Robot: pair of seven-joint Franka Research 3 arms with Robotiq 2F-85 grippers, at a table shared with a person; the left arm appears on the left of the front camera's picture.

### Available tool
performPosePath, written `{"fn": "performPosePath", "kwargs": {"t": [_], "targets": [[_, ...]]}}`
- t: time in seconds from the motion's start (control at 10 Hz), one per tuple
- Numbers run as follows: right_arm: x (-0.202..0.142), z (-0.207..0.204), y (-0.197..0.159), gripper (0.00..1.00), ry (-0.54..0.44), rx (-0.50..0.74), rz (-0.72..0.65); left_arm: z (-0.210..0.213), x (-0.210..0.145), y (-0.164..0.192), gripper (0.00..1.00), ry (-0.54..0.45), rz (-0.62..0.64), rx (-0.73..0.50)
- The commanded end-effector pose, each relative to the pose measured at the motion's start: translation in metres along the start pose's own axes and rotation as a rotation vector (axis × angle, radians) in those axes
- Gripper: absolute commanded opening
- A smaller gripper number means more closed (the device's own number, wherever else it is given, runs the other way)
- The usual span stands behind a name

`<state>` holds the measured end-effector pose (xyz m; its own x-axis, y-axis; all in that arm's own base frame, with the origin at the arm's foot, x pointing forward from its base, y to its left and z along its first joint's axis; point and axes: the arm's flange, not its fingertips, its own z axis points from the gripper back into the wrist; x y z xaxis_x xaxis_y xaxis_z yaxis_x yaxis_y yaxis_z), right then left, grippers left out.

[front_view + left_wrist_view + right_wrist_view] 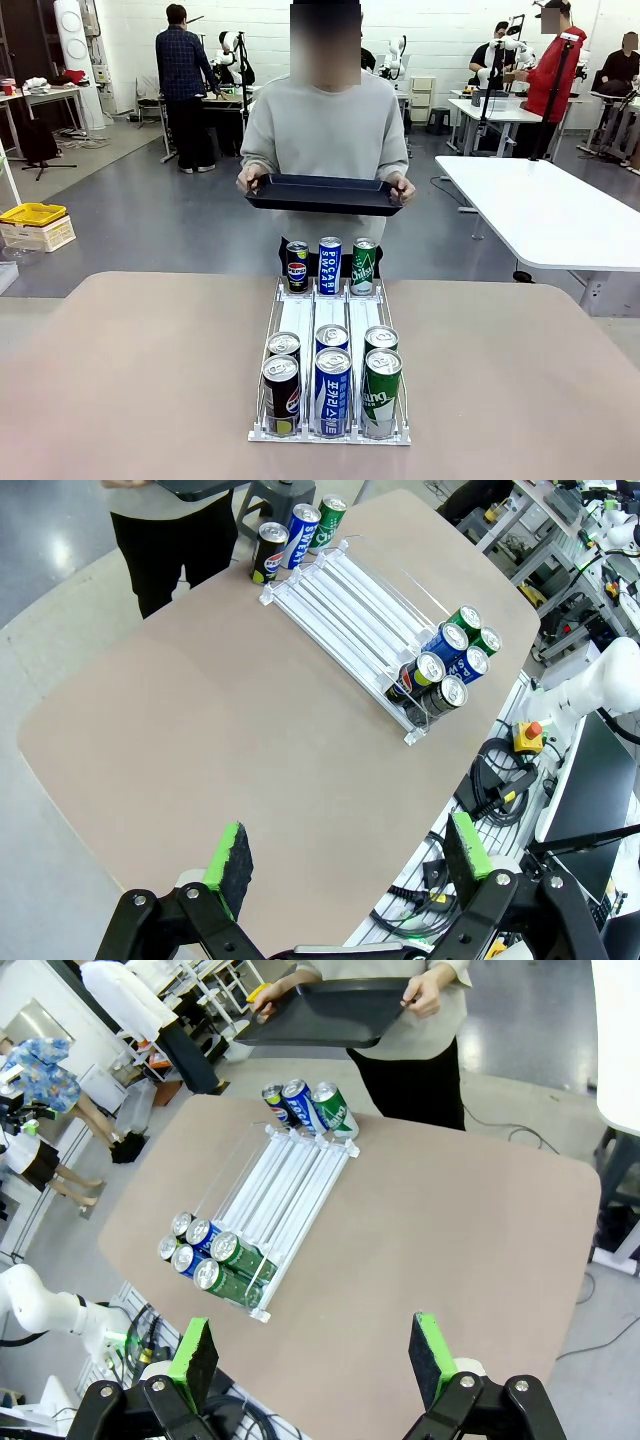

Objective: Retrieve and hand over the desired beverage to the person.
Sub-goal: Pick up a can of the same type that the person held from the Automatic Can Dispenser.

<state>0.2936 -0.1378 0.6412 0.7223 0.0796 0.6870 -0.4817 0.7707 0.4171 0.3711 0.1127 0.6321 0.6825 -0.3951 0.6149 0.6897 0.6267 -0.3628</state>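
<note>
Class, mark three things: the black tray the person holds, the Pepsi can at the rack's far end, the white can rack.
black tray (322,197): front view, near side wall.
Pepsi can (297,269): front view, logo.
white can rack (298,318): front view, bare left lane.

Glossy metal cans (333,392) in clear plastic rack (299,320), matt beige tabletop (130,380), matt black tray (325,193)
</note>
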Motion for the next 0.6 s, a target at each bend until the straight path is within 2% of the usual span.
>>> {"fn": "performPosePath", "kwargs": {"t": [0.0,0.5], "targets": [[0.0037,-0.0007,-0.0004,1.00,-0.004,0.026,0.007,0.0012,-0.0015,0.0010,1.00,-0.009,-0.006,-0.012],[0.0037,-0.0007,-0.0004,1.00,-0.004,0.026,0.007,0.0012,-0.0015,0.0010,1.00,-0.009,-0.006,-0.012]]}}
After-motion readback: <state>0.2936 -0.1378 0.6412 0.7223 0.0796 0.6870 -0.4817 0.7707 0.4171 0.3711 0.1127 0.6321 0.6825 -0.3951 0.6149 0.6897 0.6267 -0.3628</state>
